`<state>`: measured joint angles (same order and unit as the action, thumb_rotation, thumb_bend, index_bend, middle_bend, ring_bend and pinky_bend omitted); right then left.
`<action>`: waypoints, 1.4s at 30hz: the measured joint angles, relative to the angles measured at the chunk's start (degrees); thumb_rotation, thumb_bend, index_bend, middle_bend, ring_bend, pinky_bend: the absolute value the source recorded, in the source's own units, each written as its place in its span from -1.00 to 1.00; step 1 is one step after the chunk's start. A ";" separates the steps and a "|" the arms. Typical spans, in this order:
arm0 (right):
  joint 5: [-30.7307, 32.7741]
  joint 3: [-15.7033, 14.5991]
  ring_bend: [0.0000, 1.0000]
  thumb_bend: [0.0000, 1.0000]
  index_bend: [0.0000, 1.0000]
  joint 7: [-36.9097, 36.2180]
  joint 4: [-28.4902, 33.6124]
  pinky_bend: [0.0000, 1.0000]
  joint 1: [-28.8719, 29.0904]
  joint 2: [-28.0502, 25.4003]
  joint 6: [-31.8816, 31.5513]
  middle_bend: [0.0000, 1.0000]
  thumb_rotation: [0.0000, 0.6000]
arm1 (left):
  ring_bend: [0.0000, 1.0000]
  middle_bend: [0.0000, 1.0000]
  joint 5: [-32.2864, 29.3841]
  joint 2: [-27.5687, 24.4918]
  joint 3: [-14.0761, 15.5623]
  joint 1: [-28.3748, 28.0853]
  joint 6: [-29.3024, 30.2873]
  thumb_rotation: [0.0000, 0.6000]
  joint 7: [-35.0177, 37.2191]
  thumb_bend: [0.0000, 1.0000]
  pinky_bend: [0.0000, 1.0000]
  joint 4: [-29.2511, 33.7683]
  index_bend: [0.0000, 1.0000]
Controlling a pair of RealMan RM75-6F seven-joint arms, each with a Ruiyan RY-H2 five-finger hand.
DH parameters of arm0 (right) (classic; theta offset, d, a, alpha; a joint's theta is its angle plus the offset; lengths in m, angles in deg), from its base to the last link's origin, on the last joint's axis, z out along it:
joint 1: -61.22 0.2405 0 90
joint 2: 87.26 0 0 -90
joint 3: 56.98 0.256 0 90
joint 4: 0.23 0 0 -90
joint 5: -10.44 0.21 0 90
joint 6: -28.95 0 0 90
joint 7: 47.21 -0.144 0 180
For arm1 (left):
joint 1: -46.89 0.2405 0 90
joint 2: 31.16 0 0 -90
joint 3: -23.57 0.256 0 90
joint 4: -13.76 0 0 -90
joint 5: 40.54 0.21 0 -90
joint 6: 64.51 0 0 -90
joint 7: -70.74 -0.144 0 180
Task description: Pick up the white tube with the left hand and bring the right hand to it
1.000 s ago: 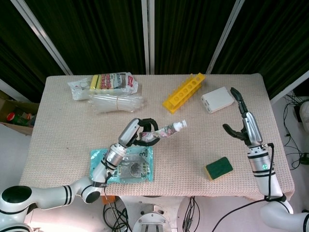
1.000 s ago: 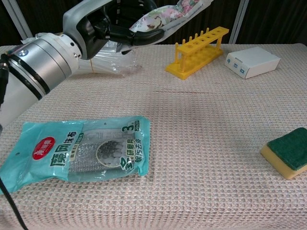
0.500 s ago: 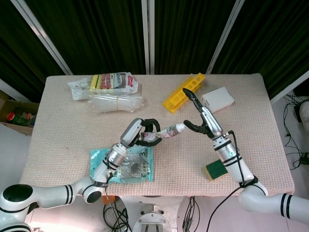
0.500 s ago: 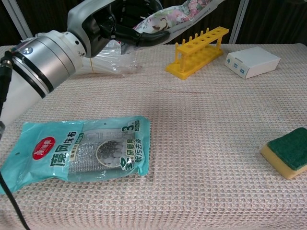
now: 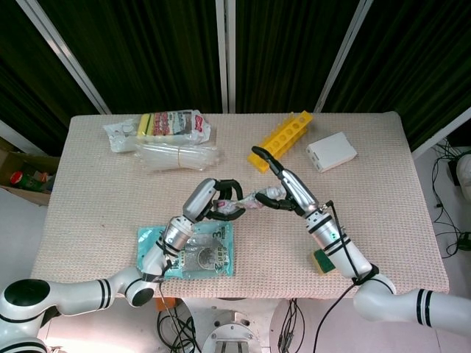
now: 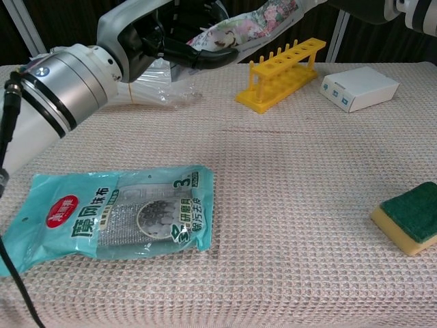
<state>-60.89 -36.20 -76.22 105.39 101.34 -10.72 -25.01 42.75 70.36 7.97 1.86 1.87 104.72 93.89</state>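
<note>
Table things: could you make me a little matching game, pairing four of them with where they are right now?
Things:
1. white tube
2. green sponge
3. yellow rack
4. teal packet

Places:
A. standing beside the white box
B. lying flat at the table's front left
C. held up by the left robot hand
D. near the table's front right edge

Pairs: 1-C, 2-D, 3-A, 4-B
</note>
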 measured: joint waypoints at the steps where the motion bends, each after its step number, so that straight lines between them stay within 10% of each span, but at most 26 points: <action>1: 0.36 -0.04 -1.00 -1.00 -1.00 0.47 -0.01 -1.00 0.25 0.12 0.18 -1.00 -0.52 | 0.46 0.75 -0.09 -0.03 0.04 0.00 -0.05 1.00 -0.05 -0.11 0.63 -0.04 0.56; 42: 5.72 0.46 -1.00 -1.00 -1.00 10.28 -6.47 -1.00 5.28 13.59 -3.00 -1.00 -0.54 | 0.48 0.77 -3.46 -3.56 -1.35 0.99 -1.83 1.00 -0.80 -0.11 0.64 6.87 0.56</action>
<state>-55.16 -35.74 -65.94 98.92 106.62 2.88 -28.01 39.29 66.80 6.62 2.85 0.04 103.92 100.76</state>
